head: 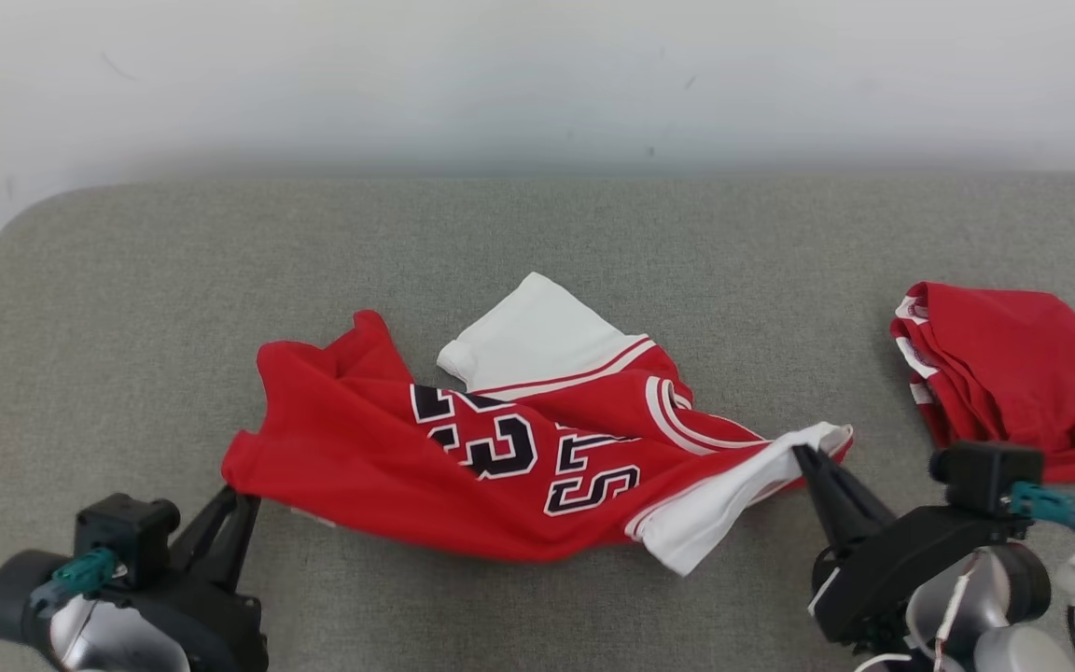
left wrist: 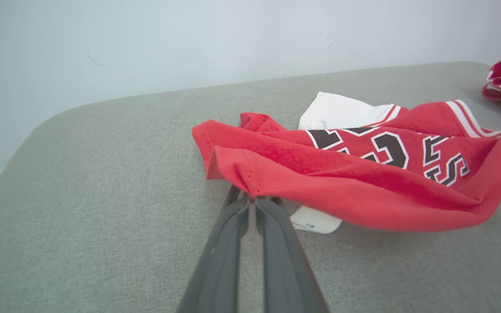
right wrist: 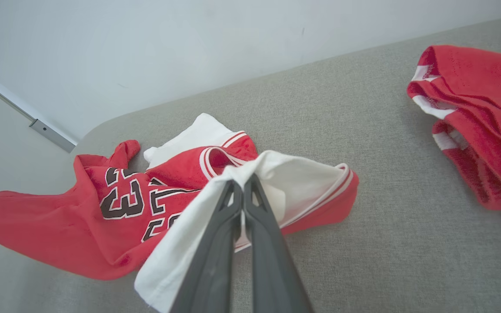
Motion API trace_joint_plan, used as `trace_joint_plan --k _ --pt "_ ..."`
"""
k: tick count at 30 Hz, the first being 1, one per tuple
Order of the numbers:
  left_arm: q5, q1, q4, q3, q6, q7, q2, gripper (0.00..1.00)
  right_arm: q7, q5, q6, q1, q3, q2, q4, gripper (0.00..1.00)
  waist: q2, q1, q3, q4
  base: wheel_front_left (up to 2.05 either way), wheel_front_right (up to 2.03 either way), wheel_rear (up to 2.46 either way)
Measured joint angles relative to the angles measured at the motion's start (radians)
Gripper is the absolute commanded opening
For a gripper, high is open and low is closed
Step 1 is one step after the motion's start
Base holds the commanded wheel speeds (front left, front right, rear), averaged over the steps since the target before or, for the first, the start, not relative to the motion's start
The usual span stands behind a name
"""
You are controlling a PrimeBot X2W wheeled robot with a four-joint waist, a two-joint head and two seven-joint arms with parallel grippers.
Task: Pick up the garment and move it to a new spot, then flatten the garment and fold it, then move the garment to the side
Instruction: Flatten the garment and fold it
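The left gripper (head: 237, 497) is reaching in from the near left, with its wrist sitting low over the table (head: 537, 243) and its fingers pointing far and a little right. The fingers are pinching together on the red bottom corner of the jersey (head: 360, 439). In the left wrist view the cloth is bunching right at the tips.

The right gripper (head: 803, 455) is coming in from the near right, fingers angling far and left. They are clamping together on the white sleeve at the jersey's right end, and in the right wrist view the white cloth is draping over both tips.

The jersey is stretching between the two grippers across the middle of the table, its dark numbers and letters facing up. Its near edge is sagging in a curve between the two grips and casting a shadow on the grey fabric. The far part, with the other white sleeve, is lying on the table. A white label (left wrist: 313, 221) is hanging out under the near edge, just right of the left fingers.

A second red garment (head: 1013, 373) is lying folded at the right edge of the table, apart from the jersey and just beyond the right wrist. A pale wall (head: 537, 75) is standing behind the table.
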Motion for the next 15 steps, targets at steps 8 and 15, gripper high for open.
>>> trace_joint_plan --k 8,15 --pt "-0.006 0.039 -0.199 0.054 0.076 -0.06 -0.031 0.0 -0.055 0.032 -0.001 0.0 -0.071 0.002 -0.121 0.0 0.0 0.0 -0.028 0.003 0.0 0.0 0.0" --pt "-0.034 0.089 -0.379 0.057 0.09 -0.082 -0.058 0.0 -0.112 0.085 0.0 0.0 -0.142 0.005 -0.269 0.0 0.0 0.0 -0.035 -0.004 0.0 0.0 0.0"
